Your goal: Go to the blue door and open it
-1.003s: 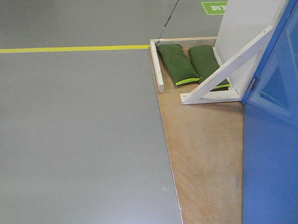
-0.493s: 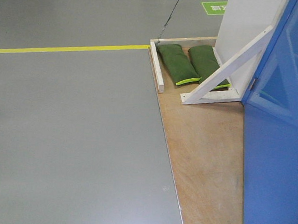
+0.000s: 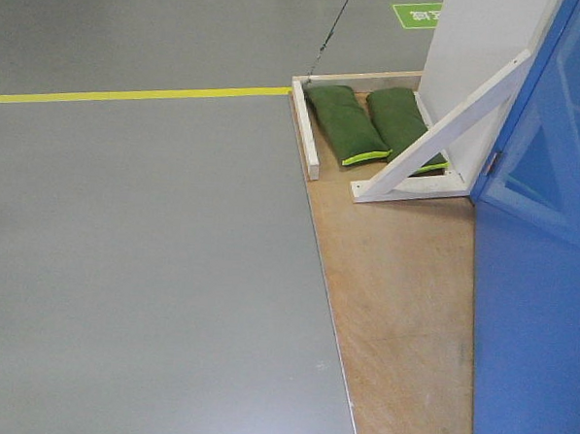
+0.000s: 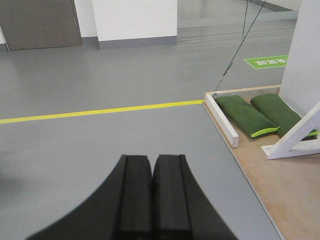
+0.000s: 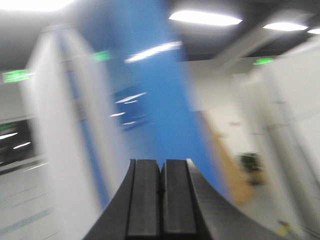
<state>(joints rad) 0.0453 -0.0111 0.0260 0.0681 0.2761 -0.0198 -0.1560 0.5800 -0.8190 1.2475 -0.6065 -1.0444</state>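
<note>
Status: approach stage largely complete, opening stage not started, in my judgement. The blue door point(image 3: 544, 298) fills the right edge of the front view, standing on the right side of a plywood base point(image 3: 402, 310). It sits close to the robot and off to its right rather than squarely ahead. Left of the door, a white brace point(image 3: 440, 137) leans against a white panel point(image 3: 474, 52). Two green sandbags point(image 3: 358, 123) lie on the base beyond the brace, farther from the door. A yellow line point(image 3: 131, 94) runs across the grey floor point(image 3: 150, 287), well to the door's left. The left gripper point(image 4: 151, 167) has its jaws pressed together on nothing and faces open floor, with the door out of its view. The right gripper point(image 5: 161, 172) also has its jaws closed and empty. Its view is badly smeared, with a broad blue band point(image 5: 150, 85) ahead that I take to be the door. No handle, lock or latch can be made out in any view, and neither gripper touches the door. Whether the door is latched or ajar cannot be determined. Outstanding: square up to the door, locate the handle, part the jaws, grip it and swing the door.
</note>
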